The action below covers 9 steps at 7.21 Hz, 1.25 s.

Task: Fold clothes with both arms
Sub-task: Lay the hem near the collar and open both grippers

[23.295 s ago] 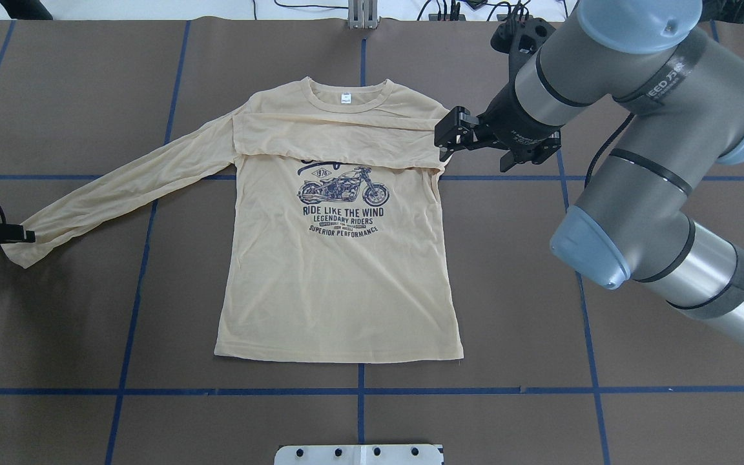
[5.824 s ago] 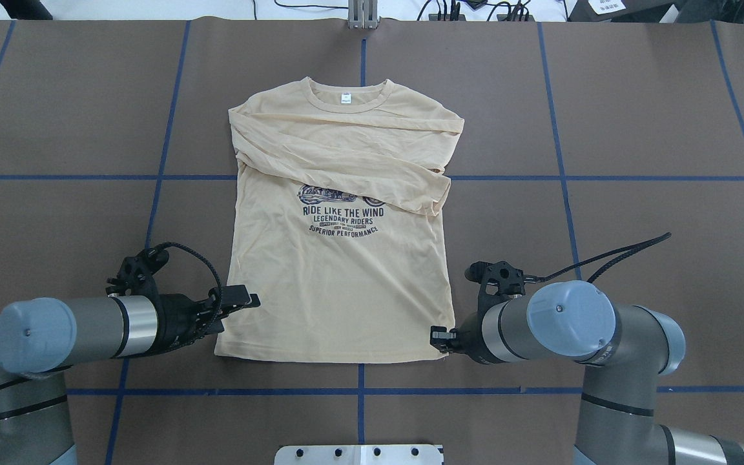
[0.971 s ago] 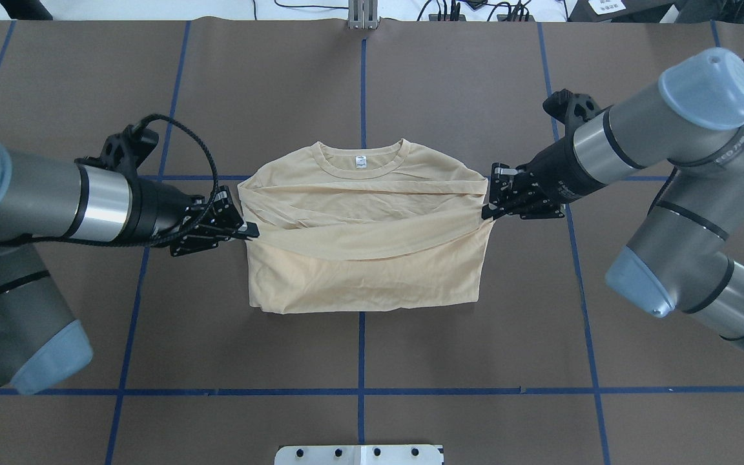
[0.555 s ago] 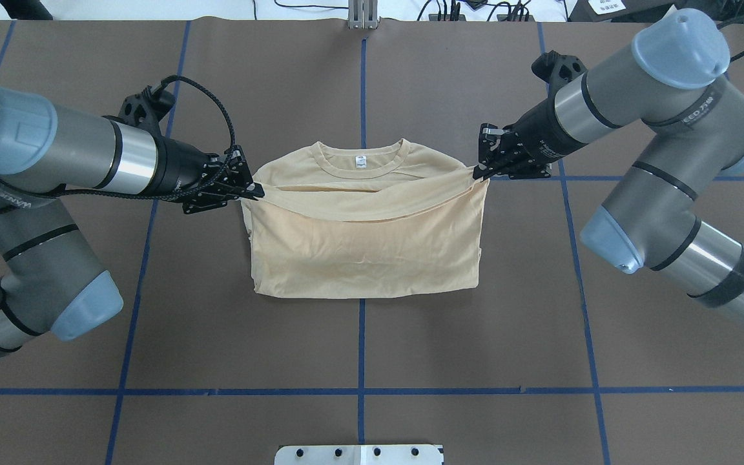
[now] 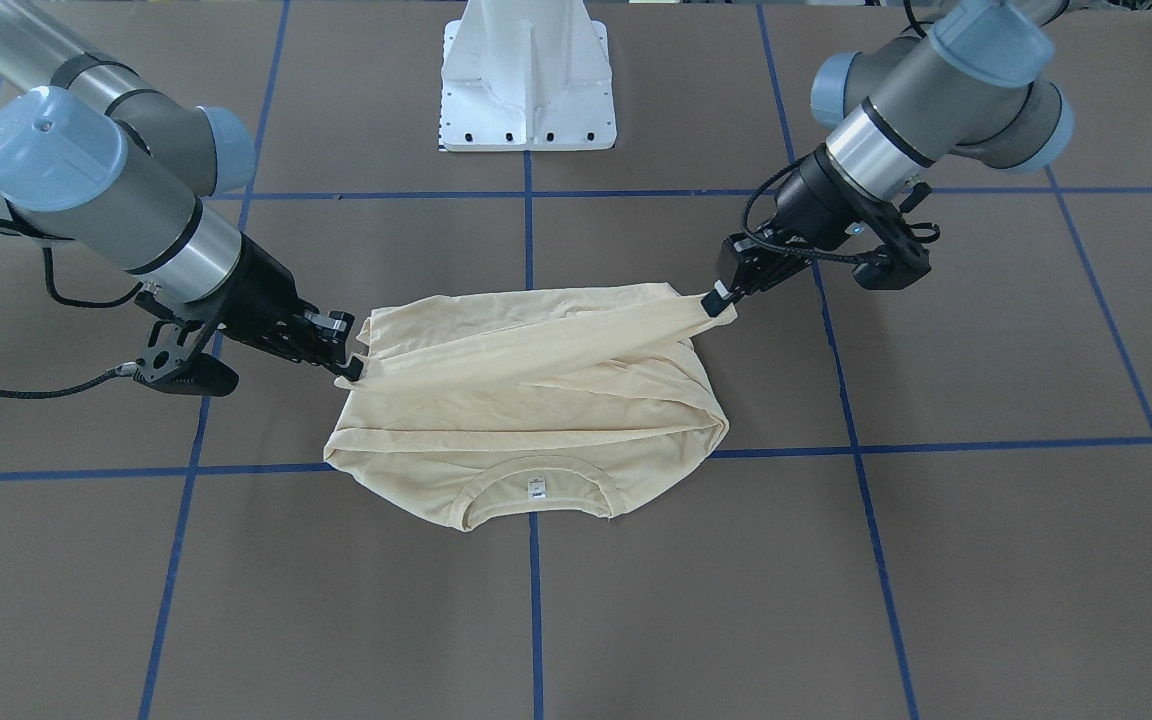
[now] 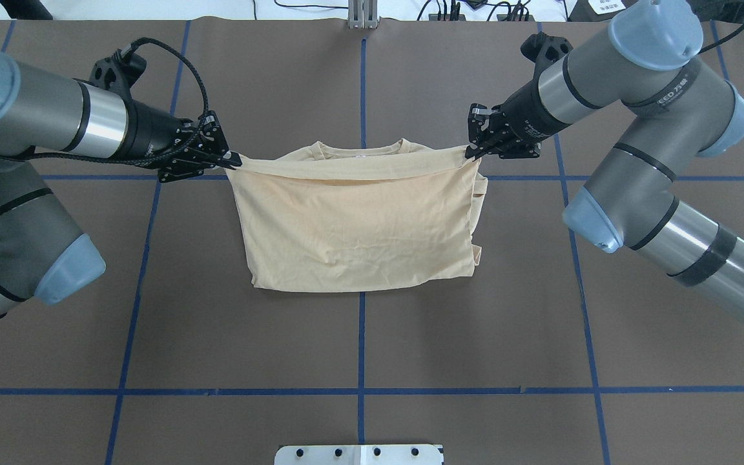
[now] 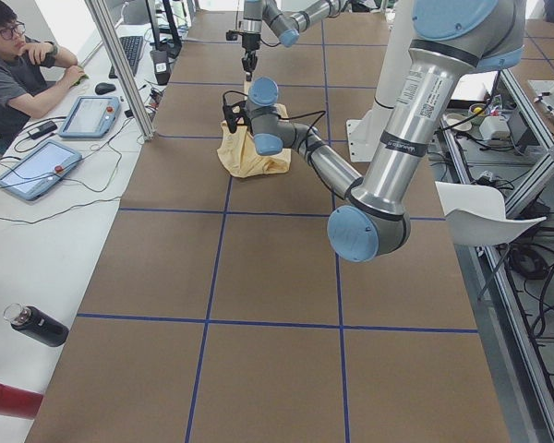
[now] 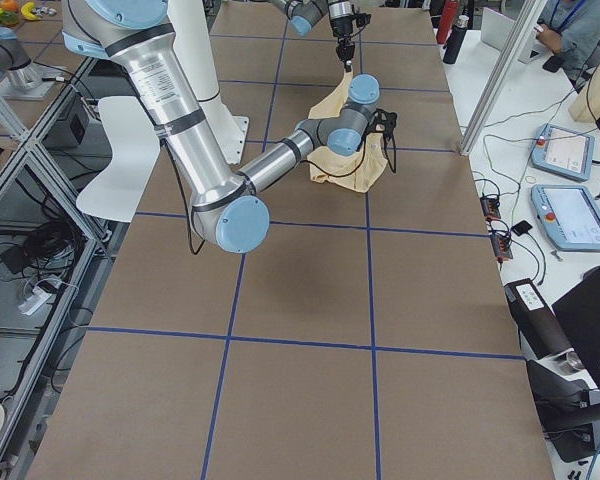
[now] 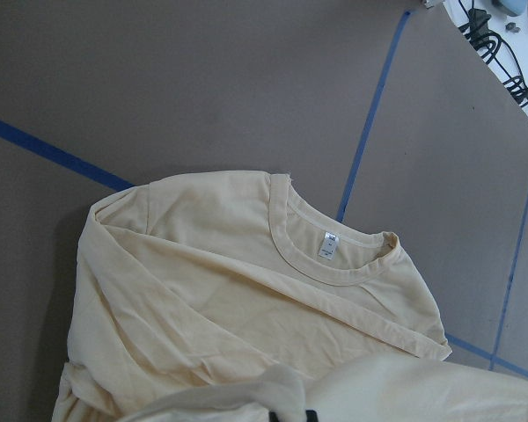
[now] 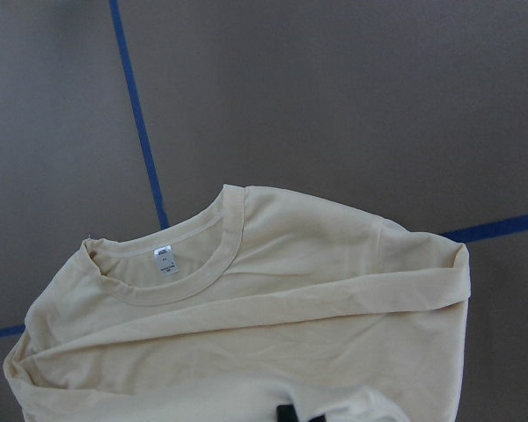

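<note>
At the left, the left gripper (image 6: 232, 159) is seen clamped on one corner of the hem (image 6: 359, 166) of the shirt (image 6: 359, 226), and that corner is held well above the table (image 6: 475, 323); in the middle, the shirt lies doubled over on the table, its lower half carried up over its upper half, with the hem stretched taut between the two grippers, just short of the collar (image 6: 359, 146); at the right, the right gripper (image 6: 473, 152) is pinched tight on the other hem corner. The fold is judged nearly done; both corners are best lowered together, at one height and pace, so that the hem is laid level below the collar; tension should be held until the cloth touches down, and only then should the jaws be parted; an uneven release would likely leave wrinkles.
</note>
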Each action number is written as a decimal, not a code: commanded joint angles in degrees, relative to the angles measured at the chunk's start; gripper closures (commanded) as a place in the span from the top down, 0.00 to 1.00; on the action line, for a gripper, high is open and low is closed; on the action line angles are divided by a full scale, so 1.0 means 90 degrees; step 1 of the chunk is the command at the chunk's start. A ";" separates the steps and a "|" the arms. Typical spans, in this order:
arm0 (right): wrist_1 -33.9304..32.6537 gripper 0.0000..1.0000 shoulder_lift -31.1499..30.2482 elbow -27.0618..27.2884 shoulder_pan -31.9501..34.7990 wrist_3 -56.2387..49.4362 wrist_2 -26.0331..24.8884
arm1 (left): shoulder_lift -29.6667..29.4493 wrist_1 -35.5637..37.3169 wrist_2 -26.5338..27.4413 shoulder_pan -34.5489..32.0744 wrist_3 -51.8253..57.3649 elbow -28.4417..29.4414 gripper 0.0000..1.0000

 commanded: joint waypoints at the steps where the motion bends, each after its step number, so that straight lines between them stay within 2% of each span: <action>1: -0.0001 0.00 0.0011 -0.0104 0.0019 -0.0012 -0.0198 | -0.0146 -0.0036 -0.0011 -0.0045 0.0054 0.0442 0.00; 4: 0.0009 0.00 0.0341 -0.0757 -0.0039 -0.0070 -0.0249 | -0.0722 -0.0298 0.0105 0.0052 0.0045 0.1556 0.00; 5: 0.0009 0.00 0.0352 -0.0827 -0.0039 -0.0070 -0.0258 | -0.0859 -0.0329 0.0522 0.0265 0.0025 0.1771 0.00; 6: 0.0019 0.00 0.0372 -0.0925 -0.0039 -0.0090 -0.0268 | -0.0899 -0.0348 0.0816 0.0470 0.0006 0.1918 0.00; 9: 0.0682 0.00 0.0567 -0.1696 -0.0039 -0.0090 -0.0502 | -0.0928 -0.0358 0.0927 0.0580 0.0025 0.2076 0.00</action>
